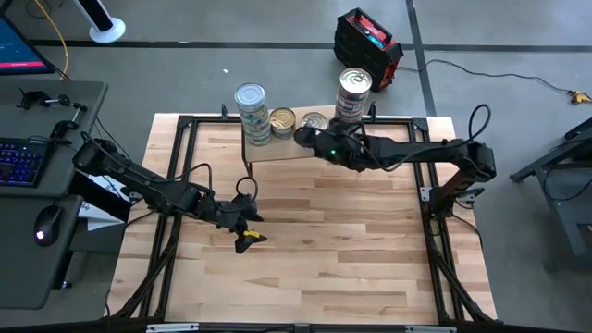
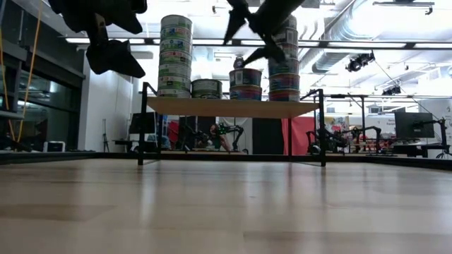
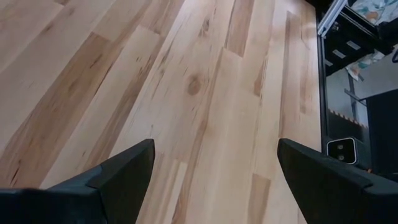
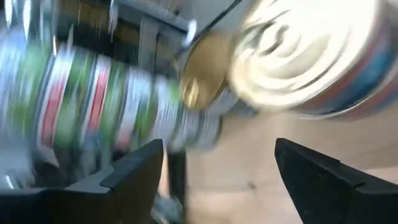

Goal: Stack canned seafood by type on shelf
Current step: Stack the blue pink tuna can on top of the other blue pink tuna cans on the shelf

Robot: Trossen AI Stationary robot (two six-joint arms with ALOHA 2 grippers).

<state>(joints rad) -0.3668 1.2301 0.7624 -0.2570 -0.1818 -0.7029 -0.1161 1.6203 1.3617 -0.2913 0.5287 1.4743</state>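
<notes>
From above, the shelf [image 1: 277,148] sits at the far edge of the tabletop [image 1: 333,250], and the canned seafood is gathered on it: a tall stack with a silver lid [image 1: 251,102], a second tall stack [image 1: 354,85], and between them two low stacks, one with a gold lid [image 1: 282,119] and one with a grey lid [image 1: 314,121]. The right gripper [image 1: 302,135] hangs over the shelf with its jaws apart and empty, the grey-lidded stack just beyond them. The left gripper [image 1: 246,237] hovers over bare tabletop, well apart from the shelf, its jaws spread wide and holding nothing.

From tabletop height, the shelf [image 2: 233,107] stands on thin black legs with all four stacks on its board: the tallest stack [image 2: 175,56], a single low tin [image 2: 206,88], a short stack [image 2: 245,83] and another tall stack [image 2: 285,67]. The right gripper [image 2: 247,32] hangs above the short stack, jaws parted. The left gripper [image 2: 109,42] hangs high, away from the shelf.

The left wrist camera shows only wood planks of the tabletop [image 3: 205,93] between its wide-open jaws.

The right wrist camera, blurred, shows a stack of green-and-red labelled tins [image 4: 93,99], a gold lid [image 4: 202,71] and a pale silver lid [image 4: 305,50] ahead of its open jaws, nothing between them.
</notes>
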